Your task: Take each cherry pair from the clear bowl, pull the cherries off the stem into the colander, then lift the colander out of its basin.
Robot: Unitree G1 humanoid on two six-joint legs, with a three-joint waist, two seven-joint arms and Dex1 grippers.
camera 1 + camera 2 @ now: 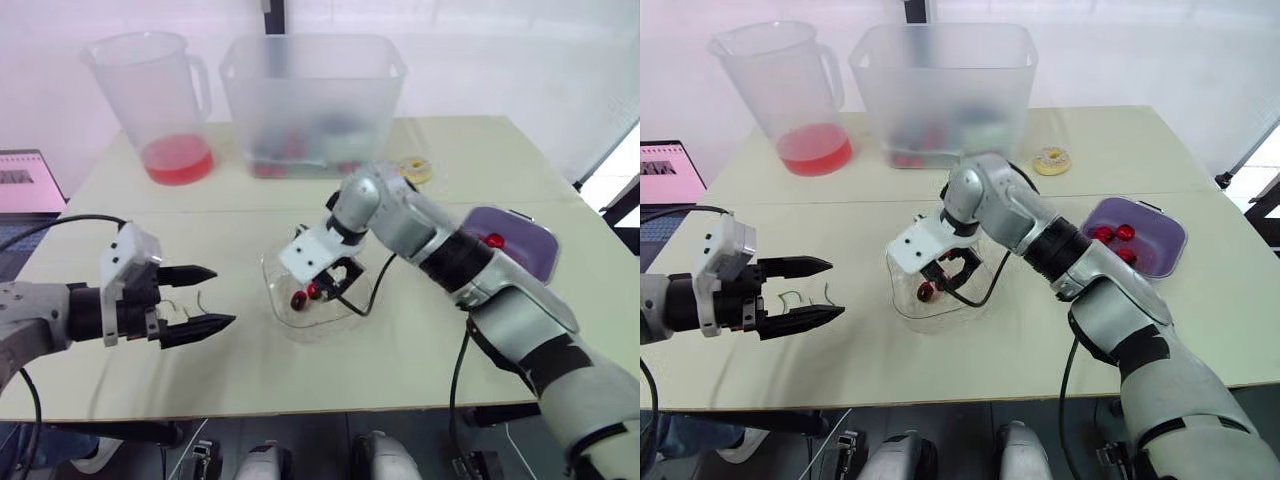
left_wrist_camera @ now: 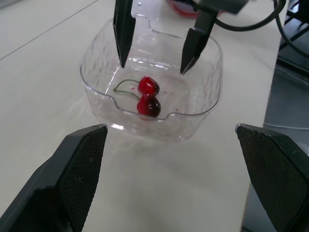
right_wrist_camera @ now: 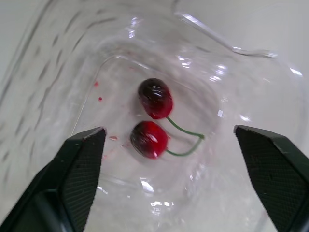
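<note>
One cherry pair (image 2: pixel 148 96) lies on the floor of the clear bowl (image 1: pixel 905 305), its two red cherries touching and joined by a green forked stem. The bowl stands near the middle of the table (image 1: pixel 970 360), slightly toward the near edge.

The right gripper (image 2: pixel 152 68) hangs directly over the bowl, pointing down at the pair. Its two black fingers are spread wide, one on each side of the fruit, and they grasp nothing and stand clear of the cherries. The left gripper (image 1: pixel 222 296) hovers above the table to the left of the bowl, well apart from it. It points toward the bowl and is likewise released and empty. Near its fingertips, thin curved bare stems (image 1: pixel 790 296) lie on the tabletop.

To the right of the bowl, past the right arm, sits the purple colander (image 1: pixel 1168 245) with several red cherries (image 1: pixel 1124 233) in it.

At the far side stand a frosted storage bin (image 1: pixel 940 90) and, to its left, a clear pitcher (image 1: pixel 790 90) with red liquid in the bottom. A small doughnut (image 1: pixel 1051 160) rests just right of the bin. A screen (image 1: pixel 665 170) shows at the left edge.
</note>
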